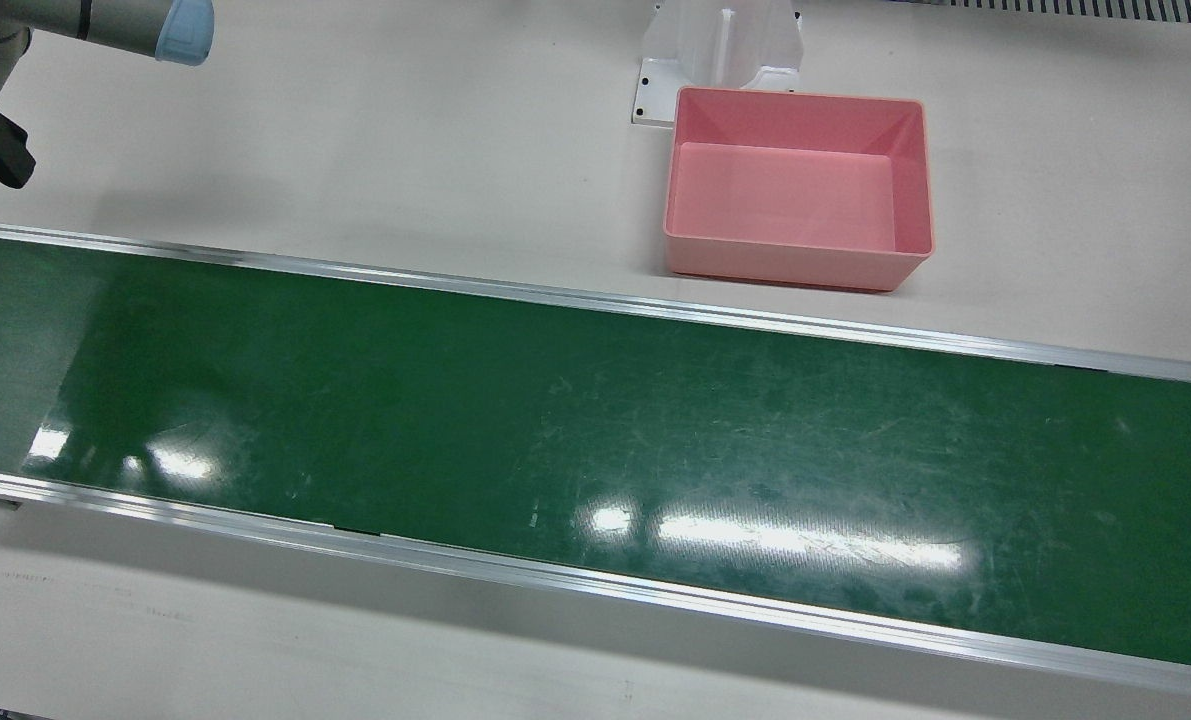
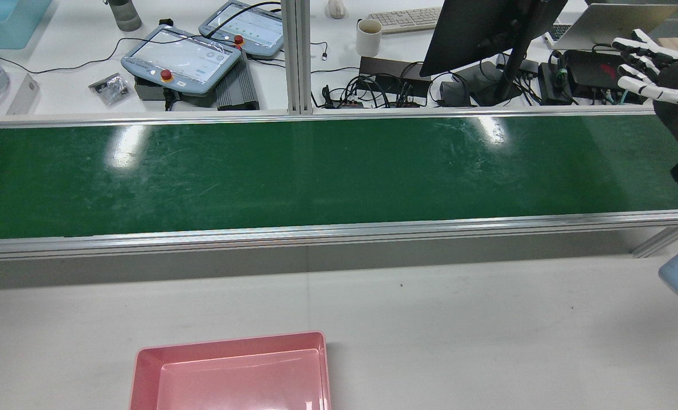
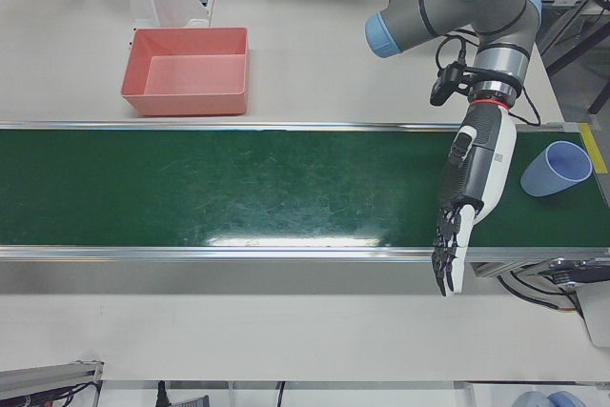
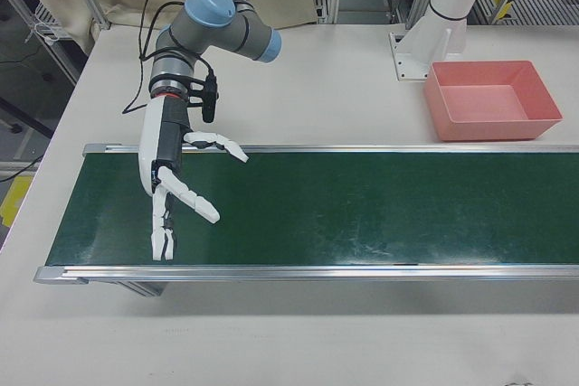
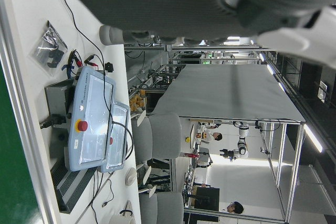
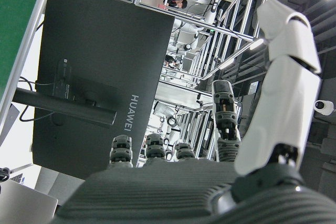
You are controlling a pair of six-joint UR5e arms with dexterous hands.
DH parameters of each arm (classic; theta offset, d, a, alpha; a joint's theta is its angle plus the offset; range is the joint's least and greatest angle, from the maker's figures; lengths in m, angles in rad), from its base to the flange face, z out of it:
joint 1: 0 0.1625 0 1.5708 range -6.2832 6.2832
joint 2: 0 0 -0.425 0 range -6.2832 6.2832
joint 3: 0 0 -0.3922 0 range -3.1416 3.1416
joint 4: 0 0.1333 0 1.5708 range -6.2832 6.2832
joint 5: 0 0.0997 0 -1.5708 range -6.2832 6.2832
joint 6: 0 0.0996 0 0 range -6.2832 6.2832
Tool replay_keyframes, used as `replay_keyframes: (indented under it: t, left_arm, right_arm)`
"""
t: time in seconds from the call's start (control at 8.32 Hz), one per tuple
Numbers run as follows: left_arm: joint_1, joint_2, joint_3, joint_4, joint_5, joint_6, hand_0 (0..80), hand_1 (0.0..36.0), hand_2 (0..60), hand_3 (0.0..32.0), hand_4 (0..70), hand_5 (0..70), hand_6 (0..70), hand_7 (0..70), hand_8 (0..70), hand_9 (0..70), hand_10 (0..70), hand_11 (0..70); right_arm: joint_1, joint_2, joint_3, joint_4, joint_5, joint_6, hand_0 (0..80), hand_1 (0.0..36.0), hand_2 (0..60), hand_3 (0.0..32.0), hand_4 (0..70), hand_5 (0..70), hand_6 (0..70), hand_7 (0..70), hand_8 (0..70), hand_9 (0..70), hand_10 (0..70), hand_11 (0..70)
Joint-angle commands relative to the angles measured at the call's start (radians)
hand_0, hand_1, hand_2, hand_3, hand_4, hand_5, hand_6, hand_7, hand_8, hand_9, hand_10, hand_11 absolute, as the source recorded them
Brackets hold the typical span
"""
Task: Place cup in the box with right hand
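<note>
Two many-fingered robot hands hang over the green conveyor belt (image 1: pixel 555 400), both empty: the right hand (image 4: pixel 172 183) with fingers and thumb spread wide near one end, the left hand (image 3: pixel 472 188) with fingers stretched straight near the other. One light-blue plastic cup (image 3: pixel 556 169) stands on the belt just beside the left hand, well apart from the right. One empty pink rectangular plastic box (image 1: pixel 785 265) sits on the white table (image 1: pixel 405 150) beyond the belt.

box (image 2: pixel 230 373) cut by rear view's bottom edge | right hand (image 2: pixel 654 80) cut at right edge
</note>
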Motion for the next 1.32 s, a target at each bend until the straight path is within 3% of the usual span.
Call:
replay_keyframes:
  t: [0.0, 0.12, 0.24, 0.36, 0.48, 0.6, 0.72, 0.84, 0.96, 1.08, 1.2]
  left_arm:
    - [0.000, -0.001, 0.001, 0.000, 0.000, 0.000, 0.0, 0.0, 0.0, 0.0, 0.0, 0.0, 0.0, 0.0, 0.0, 0.0, 0.0, 0.0]
    - [0.000, 0.001, 0.001, -0.002, 0.000, 0.000, 0.0, 0.0, 0.0, 0.0, 0.0, 0.0, 0.0, 0.0, 0.0, 0.0, 0.0, 0.0]
    - [0.000, 0.000, 0.001, -0.002, 0.000, 0.000, 0.0, 0.0, 0.0, 0.0, 0.0, 0.0, 0.0, 0.0, 0.0, 0.0, 0.0, 0.0]
    - [0.000, -0.001, -0.001, 0.000, 0.000, 0.000, 0.0, 0.0, 0.0, 0.0, 0.0, 0.0, 0.0, 0.0, 0.0, 0.0, 0.0, 0.0]
    - [0.000, 0.001, -0.001, 0.000, 0.000, 0.000, 0.0, 0.0, 0.0, 0.0, 0.0, 0.0, 0.0, 0.0, 0.0, 0.0, 0.0, 0.0]
    - [0.000, 0.000, -0.001, 0.000, 0.000, 0.000, 0.0, 0.0, 0.0, 0.0, 0.0, 0.0, 0.0, 0.0, 0.0, 0.0, 0.0, 0.0]
    - [0.000, -0.001, -0.003, 0.000, 0.000, 0.000, 0.0, 0.0, 0.0, 0.0, 0.0, 0.0, 0.0, 0.0, 0.0, 0.0, 0.0, 0.0]
    - [0.000, -0.001, -0.003, 0.000, 0.000, 0.000, 0.0, 0.0, 0.0, 0.0, 0.0, 0.0, 0.0, 0.0, 0.0, 0.0, 0.0, 0.0]
    - [0.000, -0.001, -0.001, 0.000, 0.000, 0.000, 0.0, 0.0, 0.0, 0.0, 0.0, 0.0, 0.0, 0.0, 0.0, 0.0, 0.0, 0.0]
    - [0.000, -0.001, -0.001, 0.000, 0.000, 0.000, 0.0, 0.0, 0.0, 0.0, 0.0, 0.0, 0.0, 0.0, 0.0, 0.0, 0.0, 0.0]
    - [0.000, 0.001, -0.001, 0.000, 0.000, 0.000, 0.0, 0.0, 0.0, 0.0, 0.0, 0.0, 0.0, 0.0, 0.0, 0.0, 0.0, 0.0]
  right_arm:
    - [0.011, -0.004, 0.000, 0.001, -0.013, 0.003, 51.2, 19.0, 22.3, 9.2, 18.6, 6.1, 2.2, 7.3, 5.4, 9.7, 5.8, 10.3]
    - [0.002, -0.002, -0.001, 0.002, -0.014, 0.003, 51.2, 18.8, 21.6, 13.2, 18.5, 6.0, 1.8, 7.5, 5.2, 9.5, 5.7, 10.1]
    - [-0.006, 0.001, -0.001, 0.002, -0.012, 0.005, 51.8, 18.8, 20.6, 13.4, 19.3, 6.0, 1.9, 8.2, 5.0, 9.3, 5.9, 10.4]
    - [-0.021, 0.001, 0.002, 0.002, -0.012, 0.005, 52.4, 19.0, 19.2, 16.4, 19.4, 6.1, 1.6, 8.2, 5.0, 9.2, 6.0, 10.5]
    - [-0.035, 0.002, 0.000, 0.002, -0.011, 0.003, 54.9, 16.3, 2.6, 20.8, 17.3, 6.1, 1.1, 7.7, 5.2, 9.3, 6.0, 10.6]
    - [-0.040, 0.007, 0.002, 0.004, -0.010, 0.002, 56.0, 9.9, 0.0, 31.8, 12.5, 5.5, 0.0, 5.8, 5.2, 9.3, 5.7, 9.9]
    - [-0.037, 0.019, 0.005, 0.001, -0.009, 0.000, 53.5, 8.3, 0.0, 32.0, 10.7, 4.8, 0.0, 5.9, 5.1, 9.3, 5.4, 9.3]
    - [-0.034, 0.019, 0.006, 0.001, -0.007, 0.002, 54.6, 9.4, 0.0, 32.0, 12.1, 5.1, 0.0, 5.9, 4.6, 8.6, 5.6, 9.7]
    - [-0.034, 0.018, 0.003, 0.002, -0.004, 0.003, 57.1, 10.0, 0.0, 9.2, 22.2, 5.3, 1.9, 5.5, 3.3, 6.8, 5.9, 10.3]
    - [-0.029, 0.024, 0.003, 0.002, -0.004, 0.002, 58.0, 9.7, 0.0, 0.0, 28.6, 5.4, 3.6, 3.2, 2.4, 5.3, 6.2, 10.7]
    - [-0.029, 0.050, -0.009, -0.001, -0.003, 0.000, 54.9, 8.3, 0.0, 0.0, 27.7, 4.9, 4.1, 5.9, 2.8, 6.0, 7.5, 12.3]
